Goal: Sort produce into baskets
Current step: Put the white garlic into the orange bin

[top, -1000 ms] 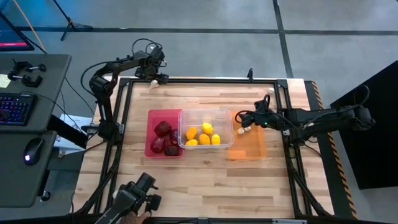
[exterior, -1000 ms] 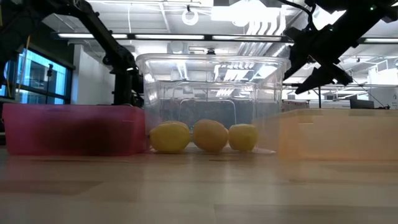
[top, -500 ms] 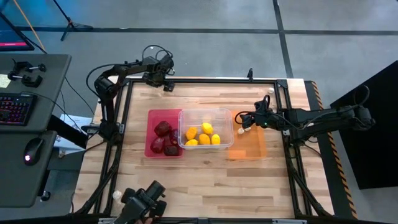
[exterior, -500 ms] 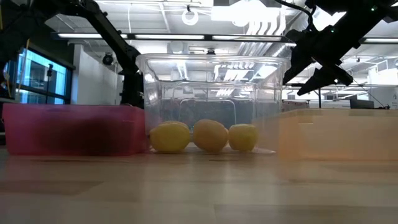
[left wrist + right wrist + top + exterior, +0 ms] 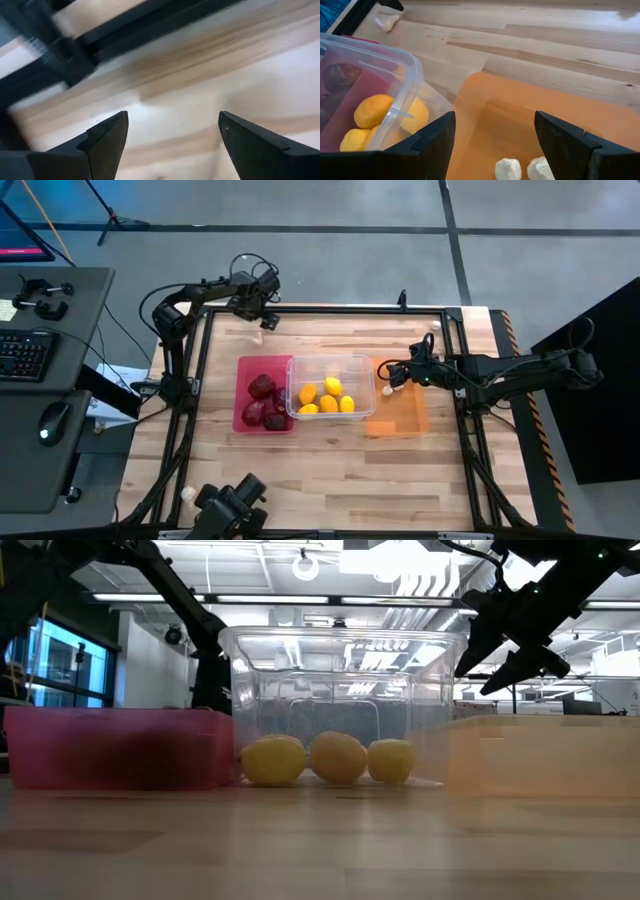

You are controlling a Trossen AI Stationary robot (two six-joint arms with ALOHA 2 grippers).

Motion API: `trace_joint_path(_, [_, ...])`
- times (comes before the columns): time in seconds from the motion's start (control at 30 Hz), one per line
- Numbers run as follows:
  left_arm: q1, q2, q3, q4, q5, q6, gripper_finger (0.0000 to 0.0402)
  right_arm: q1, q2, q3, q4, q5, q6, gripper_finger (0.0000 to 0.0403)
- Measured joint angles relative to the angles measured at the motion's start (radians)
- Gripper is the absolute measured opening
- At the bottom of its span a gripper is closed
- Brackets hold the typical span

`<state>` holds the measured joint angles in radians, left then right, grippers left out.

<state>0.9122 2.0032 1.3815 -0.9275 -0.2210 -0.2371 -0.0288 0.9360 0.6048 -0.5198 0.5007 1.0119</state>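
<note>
Just below the open left gripper [image 5: 258, 323] lies a garlic bulb [image 5: 257, 335].

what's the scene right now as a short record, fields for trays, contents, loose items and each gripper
red tray: dark red lumps
clear tray: yellow lemons
orange tray: two garlic bulbs, seen in the right wrist view
loose garlic: on the table near the far left corner
second loose garlic: near the far right edge
left gripper: open, just above the loose garlic, holding nothing
right gripper: open, over the orange tray's left end, empty
</note>
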Motion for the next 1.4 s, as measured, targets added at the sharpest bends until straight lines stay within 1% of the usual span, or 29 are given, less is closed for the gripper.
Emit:
trace_joint_path(0.13, [-0.001, -0.039, 0.001, -0.048, -0.003, -0.029, 0.0298, 0.0, 0.0, 0.0, 0.0, 0.0, 0.0, 0.0261])
trace_joint_path(0.23, [-0.012, -0.071, 0.002, -0.047, 0.008, -0.04, 0.0298, 0.0, 0.0, 0.0, -0.006, 0.0, -0.009, 0.0261])
trace_joint_path(0.37, [-0.021, -0.106, 0.001, -0.046, 0.046, -0.126, 0.0298, 0.0, 0.0, 0.0, -0.024, 0.0, -0.011, 0.0261])
trace_joint_path(0.5, [-0.036, -0.13, -0.026, -0.048, 0.103, -0.217, 0.0298, 0.0, 0.0, 0.0, -0.027, 0.0, 0.0, 0.0261])
trace_joint_path(0.63, [-0.069, -0.132, -0.068, -0.047, 0.129, -0.23, 0.0298, 0.0, 0.0, 0.0, -0.031, 0.0, -0.001, 0.0261])
trace_joint_path(0.77, [-0.101, -0.132, -0.12, -0.044, 0.127, -0.251, 0.0298, 0.0, 0.0, 0.0, -0.032, 0.001, -0.022, 0.0261])
trace_joint_path(1.0, [-0.129, -0.132, -0.202, 0.041, 0.108, -0.332, 0.0298, 0.0, 0.0, 0.0, -0.034, 0.001, -0.05, 0.0261])
trace_joint_path(1.17, [-0.138, -0.133, -0.237, 0.099, 0.101, -0.338, 0.0298, 0.0, 0.0, 0.0, -0.034, -0.001, -0.052, 0.0261])
trace_joint_path(1.27, [-0.141, -0.134, -0.24, 0.11, 0.102, -0.338, 0.0282, 0.0, 0.0, 0.0, -0.034, -0.003, -0.052, 0.0261])
trace_joint_path(1.33, [-0.14, -0.134, -0.24, 0.115, 0.104, -0.337, 0.0256, 0.0, 0.0, 0.0, -0.034, -0.003, -0.052, 0.0261])
trace_joint_path(1.4, [-0.138, -0.138, -0.241, 0.119, 0.108, -0.329, 0.0218, 0.0, 0.0, 0.0, -0.034, -0.003, -0.052, 0.0261])
